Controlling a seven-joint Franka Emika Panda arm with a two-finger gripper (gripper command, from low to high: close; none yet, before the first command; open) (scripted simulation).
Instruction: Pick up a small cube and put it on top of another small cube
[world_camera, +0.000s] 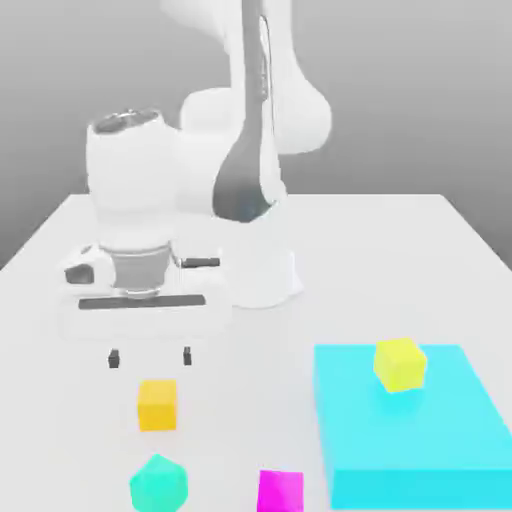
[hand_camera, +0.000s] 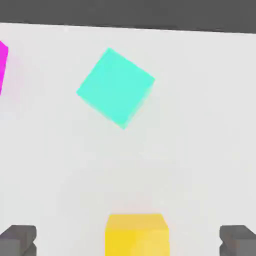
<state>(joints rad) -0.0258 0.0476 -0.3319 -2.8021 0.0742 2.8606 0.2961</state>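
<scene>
The small orange-yellow cube (world_camera: 157, 404) rests on the white table, toward the front on the exterior view's left. My gripper (world_camera: 150, 357) hangs just behind and above it, fingers spread wide and empty. In the hand view the same cube (hand_camera: 137, 234) lies between the two dark fingertips (hand_camera: 19, 239), apart from both. A teal cube (world_camera: 159, 484) sits in front of the orange-yellow one, turned at an angle, and it appears in the hand view too (hand_camera: 116, 87). A magenta cube (world_camera: 280, 491) lies at the front edge.
A flat cyan block (world_camera: 410, 440) fills the front of the exterior view's right, with a lemon-yellow cube (world_camera: 400, 364) on top of it. The arm's white base (world_camera: 262, 270) stands behind the gripper on the white table (world_camera: 60, 420).
</scene>
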